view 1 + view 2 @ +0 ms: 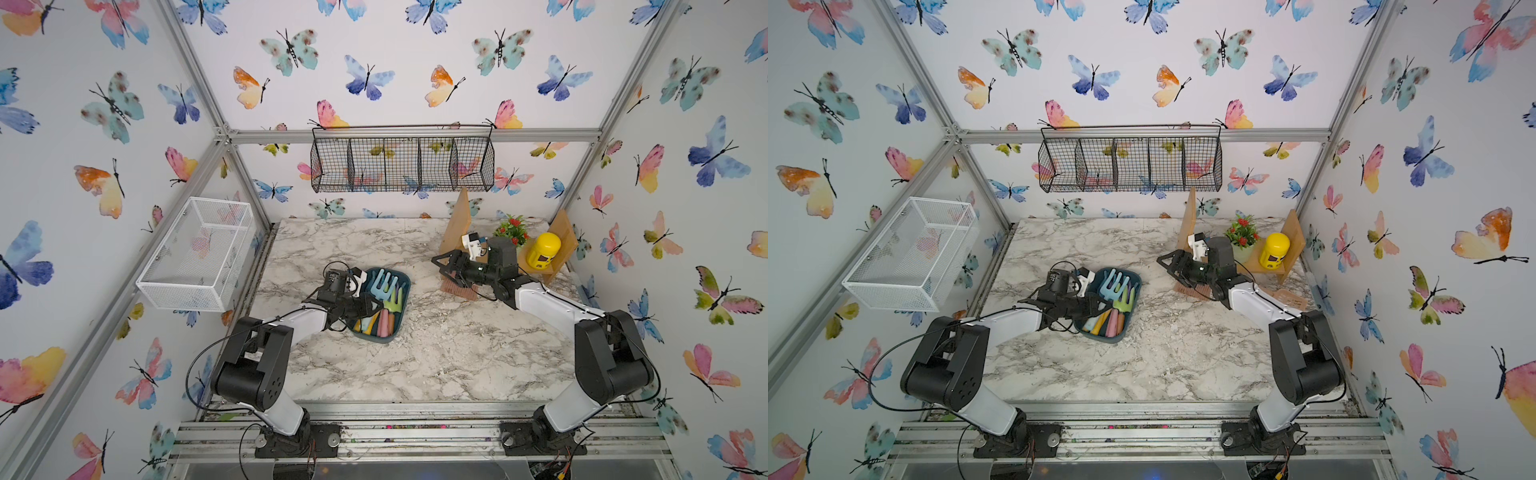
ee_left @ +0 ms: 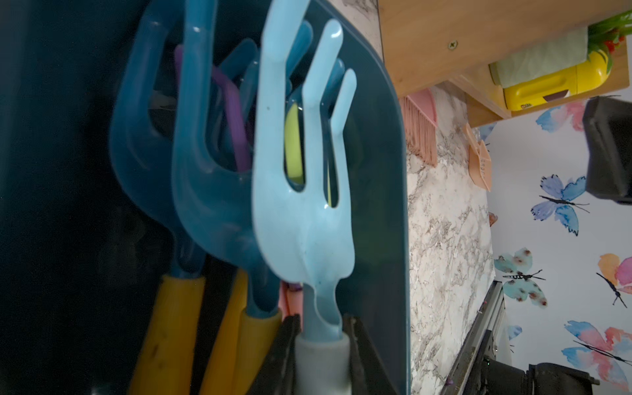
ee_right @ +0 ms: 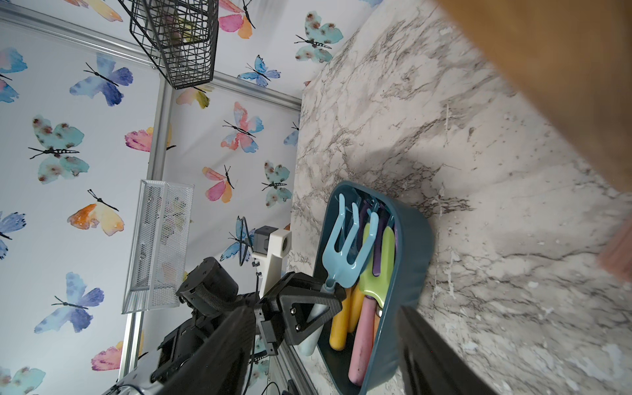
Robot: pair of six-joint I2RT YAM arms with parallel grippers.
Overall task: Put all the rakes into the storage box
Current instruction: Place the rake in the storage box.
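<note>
One pale blue rake (image 2: 304, 205) is being grasped by its greyish handle in the left pincer (image 1: 371, 309), jaws clenching just behind the forked head. Its head is lying inside the dark teal storage box (image 1: 404, 291), slightly left of centre in both top views, while the handle is crossing the rim. Beside it are resting two darker blue forks (image 2: 205, 191), two yellow handles (image 2: 171, 325), one green fork (image 3: 379, 273) and one pink handle (image 3: 362, 335). Right of centre, the right pincer (image 1: 438, 268) is hanging spread, gripping nothing.
</note>
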